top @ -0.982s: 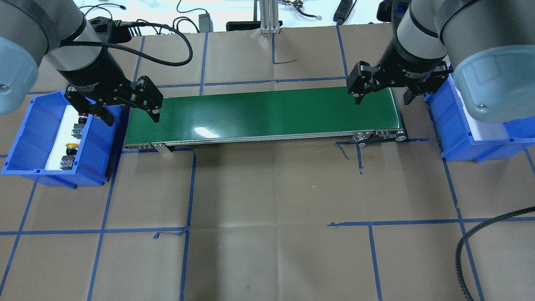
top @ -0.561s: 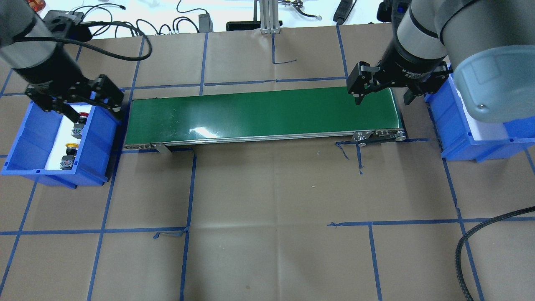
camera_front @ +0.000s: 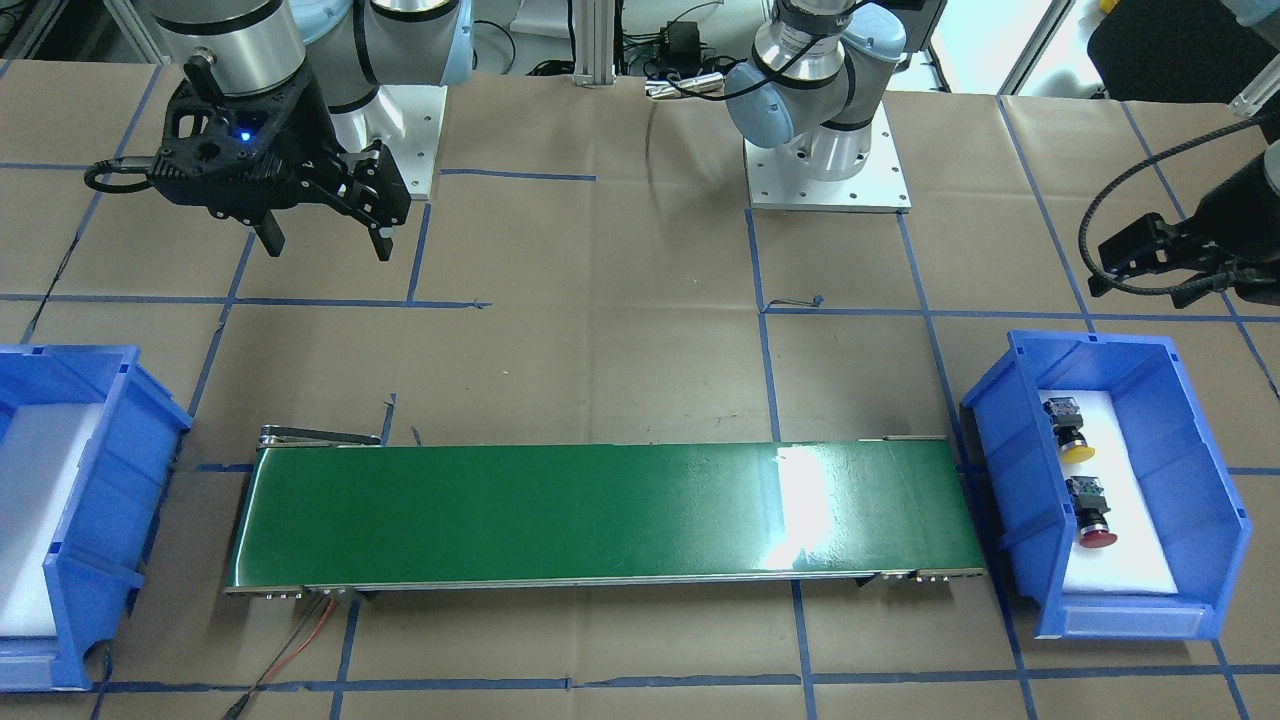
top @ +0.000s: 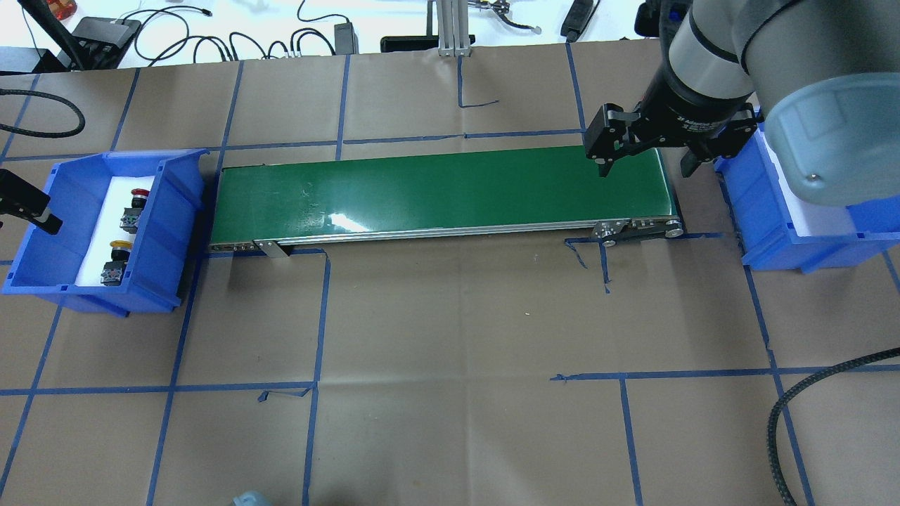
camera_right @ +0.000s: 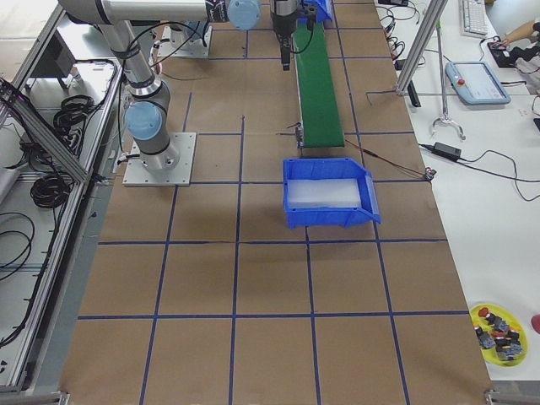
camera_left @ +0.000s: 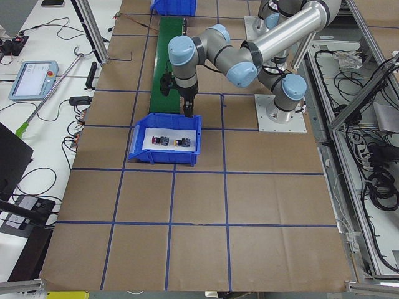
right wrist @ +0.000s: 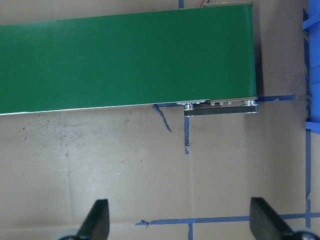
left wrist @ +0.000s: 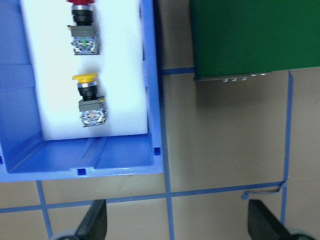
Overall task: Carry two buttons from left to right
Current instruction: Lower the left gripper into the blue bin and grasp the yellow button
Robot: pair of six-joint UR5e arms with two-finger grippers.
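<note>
The red button (top: pixel 135 202) and the yellow button (top: pixel 116 260) lie on white foam in the left blue bin (top: pixel 169 232). They also show in the front view as yellow (camera_front: pixel 1068 428) and red (camera_front: pixel 1090 512). My left gripper (left wrist: pixel 180 226) is open and empty, raised near the bin's outer side. One of its fingers (top: pixel 31 209) shows at the overhead view's left edge. Its wrist view shows the yellow button (left wrist: pixel 89 97) and the red button (left wrist: pixel 82 30). My right gripper (top: pixel 643 166) is open and empty above the table beside the right end of the green conveyor belt (top: pixel 443 190).
The right blue bin (top: pixel 773 232), lined with white foam, stands off the belt's right end and holds no buttons. Brown paper with blue tape lines covers the table. A black cable (top: pixel 780 414) loops at the front right. Cables and devices lie along the far edge.
My left arm swung left from over the belt's left end, across the left bin, and is now nearly out of the overhead view. The right arm and the buttons have not moved.
</note>
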